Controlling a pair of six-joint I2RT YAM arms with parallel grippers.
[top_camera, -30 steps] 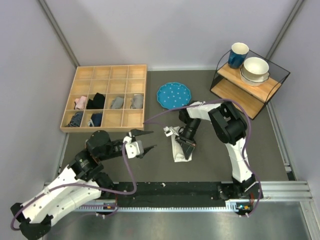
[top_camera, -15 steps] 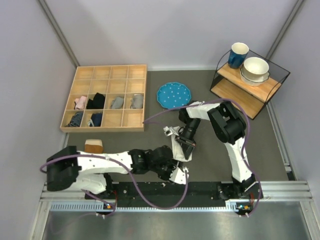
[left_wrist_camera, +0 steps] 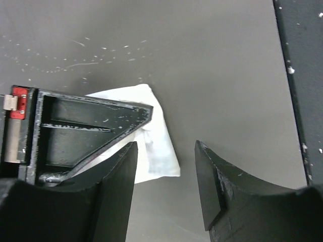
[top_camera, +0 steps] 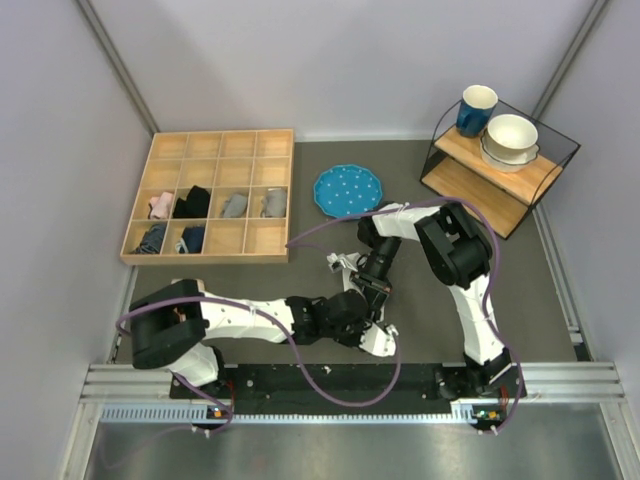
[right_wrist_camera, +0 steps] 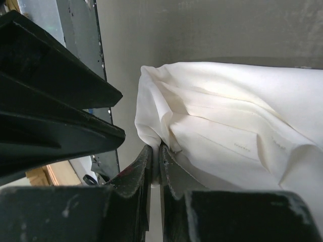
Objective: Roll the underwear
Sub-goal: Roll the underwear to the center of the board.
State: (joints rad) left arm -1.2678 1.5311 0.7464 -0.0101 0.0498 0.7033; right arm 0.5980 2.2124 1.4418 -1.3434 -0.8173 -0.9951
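Note:
The white underwear (right_wrist_camera: 227, 131) lies bunched on the dark table; only a small part shows in the top view (top_camera: 349, 272). My right gripper (right_wrist_camera: 155, 151) is shut on a folded edge of it, low over the table (top_camera: 374, 292). My left gripper (left_wrist_camera: 165, 166) is open and empty. It hovers just near of the cloth's corner (left_wrist_camera: 154, 146), with the right gripper's black finger (left_wrist_camera: 75, 131) beside it. In the top view the left arm reaches across to the right, with its gripper (top_camera: 372, 322) just below the right one.
A wooden compartment tray (top_camera: 212, 195) with small cloth bundles sits at the back left. A blue plate (top_camera: 347, 190) lies behind the cloth. A wire shelf (top_camera: 500, 165) with a mug and bowls stands at the back right. A black rail (top_camera: 330, 378) runs along the near edge.
My left arm has swung from the left side across to the right and now reaches the cloth. The cloth looks unmoved, now partly hidden by the left arm.

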